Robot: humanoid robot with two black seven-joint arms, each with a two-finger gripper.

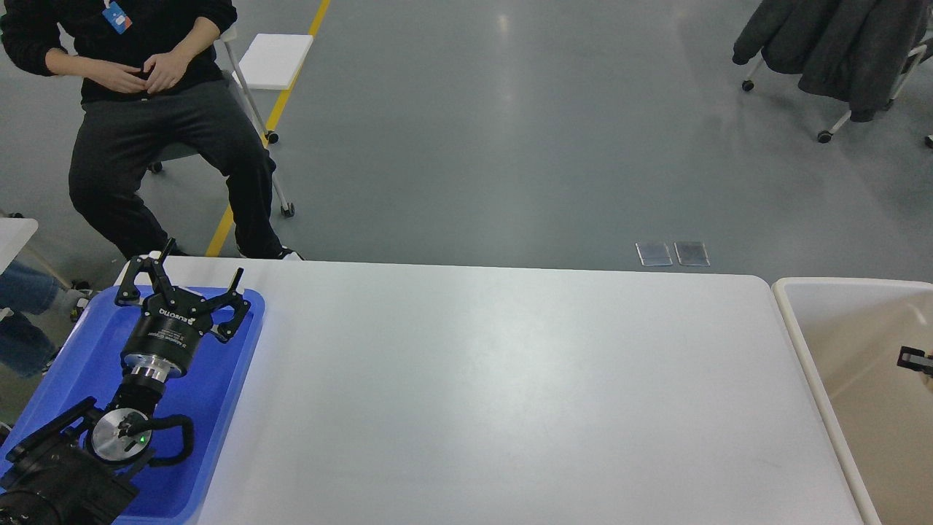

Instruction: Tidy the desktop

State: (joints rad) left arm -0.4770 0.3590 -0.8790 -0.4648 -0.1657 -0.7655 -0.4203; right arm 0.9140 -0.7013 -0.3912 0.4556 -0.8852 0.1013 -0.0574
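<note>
The white desktop (pixel 496 394) fills the middle of the head view, and I see nothing lying on its bare surface. My left gripper (pixel 200 262) hovers over the blue tray (pixel 219 379) at the desktop's left end. Its fingers are spread wide and hold nothing. Only a small black tip of my right gripper (pixel 915 359) shows at the right edge, over the cream bin (pixel 809 364). Its fingers cannot be told apart.
A seated person in black (pixel 146 124) is beyond the desktop's far left corner. A chair with a white seat (pixel 275 60) stands beside them. A chair draped with dark coats (pixel 838 44) is at the far right. Two small plates (pixel 672 253) lie on the floor.
</note>
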